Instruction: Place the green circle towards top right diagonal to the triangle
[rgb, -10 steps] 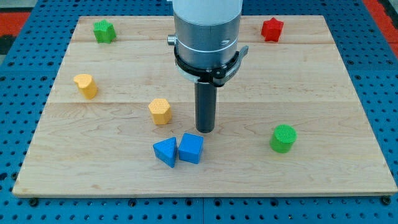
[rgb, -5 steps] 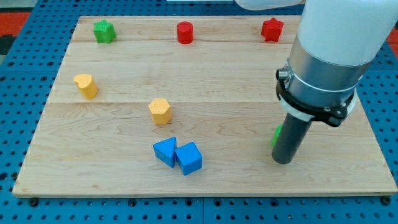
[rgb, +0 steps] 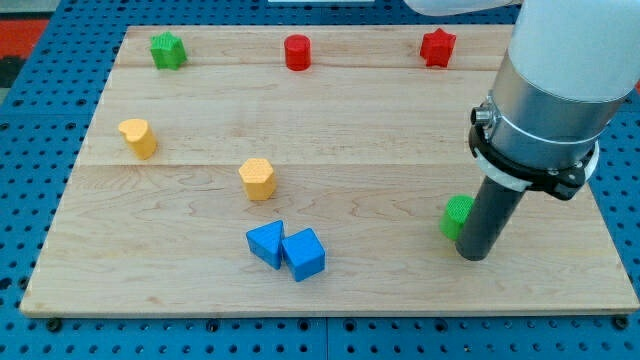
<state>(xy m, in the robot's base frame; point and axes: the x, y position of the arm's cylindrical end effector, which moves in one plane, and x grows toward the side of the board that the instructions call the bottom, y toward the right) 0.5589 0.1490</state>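
Observation:
The green circle (rgb: 456, 214) sits at the board's lower right, partly hidden behind my rod. My tip (rgb: 475, 255) rests on the board just to the right of and below it, touching or nearly touching it. The blue triangle (rgb: 266, 243) lies at the lower middle, pressed against a blue cube (rgb: 305, 254) on its right. The green circle is far to the right of the triangle, slightly higher in the view.
A yellow hexagon (rgb: 258, 178) stands above the triangle. A yellow heart-like block (rgb: 138, 137) is at the left. A green star (rgb: 167, 49), a red cylinder (rgb: 297, 52) and a red star (rgb: 437, 47) line the top edge.
My rod swept from beside the blue blocks to the board's right, nudging the blue cube slightly down. It now stands right of the green circle, which barely shifted.

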